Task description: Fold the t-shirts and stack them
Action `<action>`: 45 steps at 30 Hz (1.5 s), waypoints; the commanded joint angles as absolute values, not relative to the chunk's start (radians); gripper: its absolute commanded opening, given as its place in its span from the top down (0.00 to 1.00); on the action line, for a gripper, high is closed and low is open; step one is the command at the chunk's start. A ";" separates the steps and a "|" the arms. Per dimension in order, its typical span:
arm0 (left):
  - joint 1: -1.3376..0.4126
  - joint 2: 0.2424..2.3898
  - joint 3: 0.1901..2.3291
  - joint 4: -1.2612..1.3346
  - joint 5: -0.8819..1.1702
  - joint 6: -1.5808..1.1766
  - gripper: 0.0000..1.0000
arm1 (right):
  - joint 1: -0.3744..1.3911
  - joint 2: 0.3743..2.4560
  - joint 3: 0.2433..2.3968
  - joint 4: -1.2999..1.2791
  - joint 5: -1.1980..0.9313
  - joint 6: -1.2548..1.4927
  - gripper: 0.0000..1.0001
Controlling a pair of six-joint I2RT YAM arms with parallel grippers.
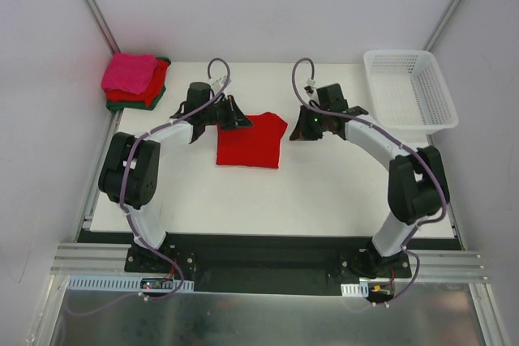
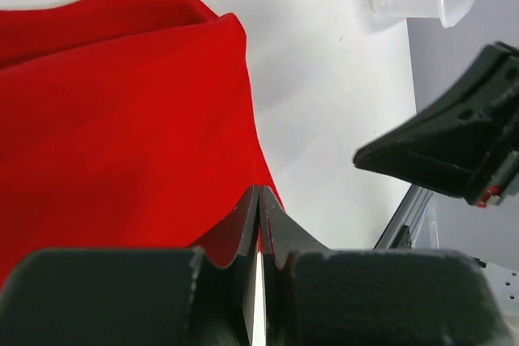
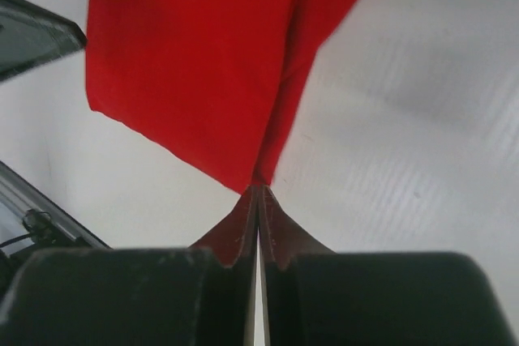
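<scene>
The left hand (image 2: 258,197) is shut and empty above the far part of the red shirt (image 1: 250,143). The right hand (image 3: 256,192) is shut too, empty in the air just right of the same shirt.

The shirt lies mid-surface (image 1: 324,192), doubled into a rough square. The left wrist view shows one layer lying over another. I judge it partly folded: at least one more fold is left, and then the carry to the pile.

That pile (image 1: 134,87) sits at the far left corner, with a pink shirt (image 1: 130,72) on top, a second red shirt (image 1: 130,97) beneath and a dark green shirt (image 1: 134,107) at the bottom, all folded. A white basket (image 1: 405,87) stands at the far right.

The pile's lower layers show only their edges, so there could be more shirts in it than I can make out.
</scene>
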State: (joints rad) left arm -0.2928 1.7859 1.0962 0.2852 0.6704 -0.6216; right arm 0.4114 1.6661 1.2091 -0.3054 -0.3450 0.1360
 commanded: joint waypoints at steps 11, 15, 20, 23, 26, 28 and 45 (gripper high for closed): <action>-0.196 1.925 1.094 0.537 0.793 -0.748 1.00 | 0.345 2.097 1.502 0.254 -0.845 0.552 0.98; -0.189 1.971 1.103 0.587 0.807 -0.785 1.00 | 0.344 2.167 1.523 0.336 -0.893 0.617 0.99; -0.184 2.029 1.109 0.615 0.802 -0.807 1.00 | 0.345 2.218 1.503 0.356 -0.902 0.624 0.99; -0.176 2.062 1.108 0.620 0.799 -0.810 1.00 | 0.344 2.247 1.490 0.354 -0.893 0.618 0.99; -0.166 2.085 1.106 0.623 0.801 -0.808 1.00 | 0.342 2.275 1.485 0.354 -0.894 0.617 0.99; -0.160 2.091 1.100 0.626 0.804 -0.807 1.00 | 0.342 2.283 1.482 0.354 -0.893 0.612 0.99; -0.153 1.743 0.985 0.456 0.746 -0.724 0.87 | 0.342 1.930 1.402 0.005 -0.825 0.336 0.99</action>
State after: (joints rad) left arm -0.1619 1.9038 1.0443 0.5098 0.7734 -0.7948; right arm 0.3435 2.1342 1.4498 0.0608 -0.8272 0.4282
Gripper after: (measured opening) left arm 0.080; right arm 0.018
